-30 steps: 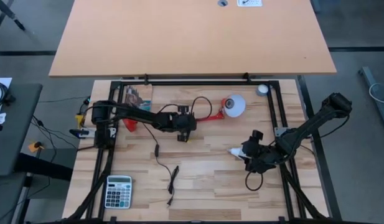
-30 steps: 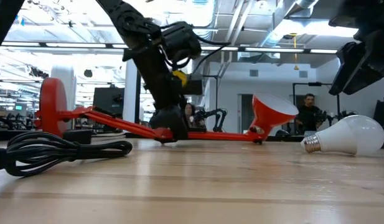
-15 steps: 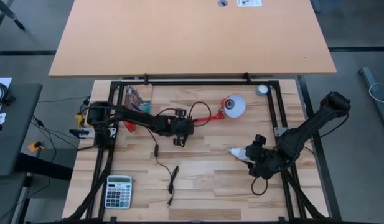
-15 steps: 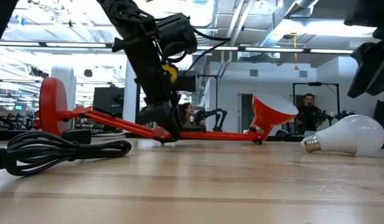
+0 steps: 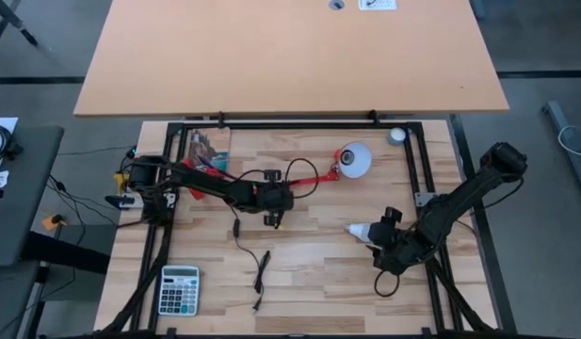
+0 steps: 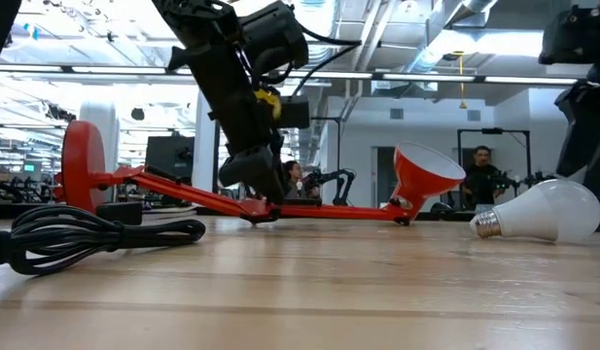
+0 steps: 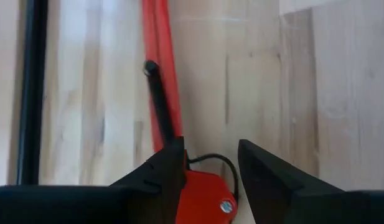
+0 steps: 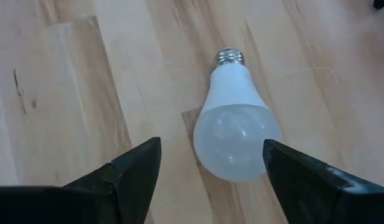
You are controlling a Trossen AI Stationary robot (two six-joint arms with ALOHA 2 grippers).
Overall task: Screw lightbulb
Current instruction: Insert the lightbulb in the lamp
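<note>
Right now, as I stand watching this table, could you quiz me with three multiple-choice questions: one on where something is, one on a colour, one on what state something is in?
1. Where is the lightbulb?
A. Lying on the wooden table
B. Screwed into the lamp
C. On the calculator

2. What colour is the lamp's arm?
A. Blue
B. Red
C. Green

3. How is the right gripper?
A. Shut on the bulb
B. Open, bulb between its fingers, untouched
C. Holding the cable

Answers: 1 A, the low view shows it on its side on the wood; 2 B, red in every view; 3 B, the right wrist view shows gaps on both sides.
</note>
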